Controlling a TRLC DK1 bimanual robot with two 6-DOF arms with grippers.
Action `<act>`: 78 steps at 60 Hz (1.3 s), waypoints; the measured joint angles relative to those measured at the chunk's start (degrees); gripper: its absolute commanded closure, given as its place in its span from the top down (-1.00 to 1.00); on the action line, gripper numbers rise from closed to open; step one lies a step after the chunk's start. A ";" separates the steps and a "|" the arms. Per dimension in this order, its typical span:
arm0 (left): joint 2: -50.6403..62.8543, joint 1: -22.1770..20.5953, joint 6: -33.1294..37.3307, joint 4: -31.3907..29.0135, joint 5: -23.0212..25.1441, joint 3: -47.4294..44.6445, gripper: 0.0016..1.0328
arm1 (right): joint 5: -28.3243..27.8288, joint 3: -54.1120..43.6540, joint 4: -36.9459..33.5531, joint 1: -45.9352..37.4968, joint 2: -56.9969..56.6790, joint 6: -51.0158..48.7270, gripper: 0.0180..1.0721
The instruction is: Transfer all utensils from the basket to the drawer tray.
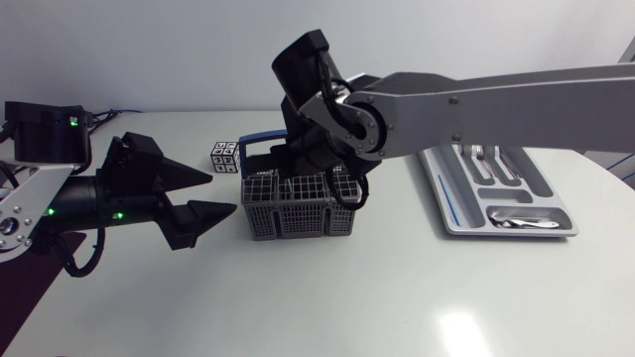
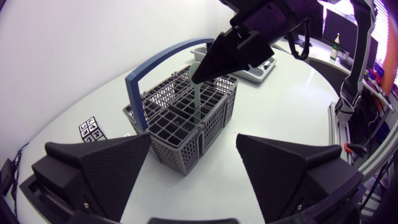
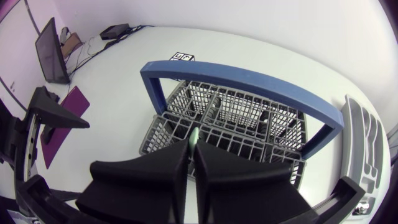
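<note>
Right claw [image 3: 191, 149]: above the basket, pinching the top of a pale green utensil.
Pale green utensil [image 2: 196, 102]: upright, lower end inside the basket.
Basket [image 1: 298, 213]: grey, blue handle, mid-worktop.
Left claw [image 1: 223, 193]: spread, empty, just left of the basket.
Drawer tray [image 1: 451, 213]: right of the basket, cutlery [image 1: 521, 222] inside.

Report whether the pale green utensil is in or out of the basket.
Partly in: the right end effector pinches the top of the pale green utensil, whose lower end stands inside the grey mesh basket.
</note>
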 measured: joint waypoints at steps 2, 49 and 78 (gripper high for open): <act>-0.37 0.00 0.00 -0.07 -0.07 -0.07 0.86 | 0.02 -0.17 0.00 0.17 -0.24 -0.96 -0.89; -3.82 -0.66 -0.02 -5.51 -2.19 -0.11 0.86 | -1.75 -11.34 0.98 0.39 -23.17 -13.66 -0.89; -0.68 -0.63 -0.44 -9.42 -3.30 1.60 0.86 | -12.00 -16.13 -14.40 -28.33 -31.89 -12.35 -0.89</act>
